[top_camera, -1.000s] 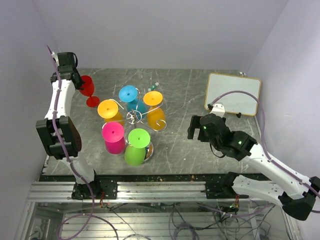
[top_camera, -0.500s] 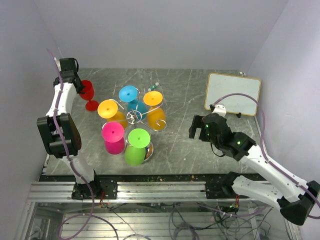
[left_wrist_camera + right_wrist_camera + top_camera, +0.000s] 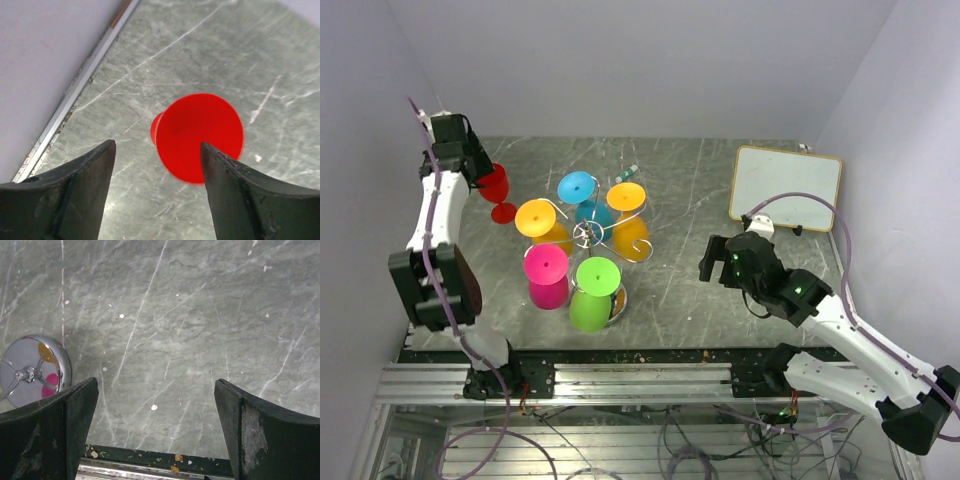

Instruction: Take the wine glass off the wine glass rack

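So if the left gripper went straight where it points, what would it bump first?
Probably the red plastic wine glass on the grey marbled table, straight ahead of the open left gripper; depth is unclear.

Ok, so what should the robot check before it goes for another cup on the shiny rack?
1. Red wine glass is off the wine glass rack and upright on the table: ok.
2. Left gripper is open and holds nothing: ok.
3. Left fingers are clear of the red wine glass: cannot tell, one overlaps it in the wrist view.
4. Right gripper is open and empty over bare table: ok.
5. Pink glass hangs on the rack, its left side unblocked: ok.
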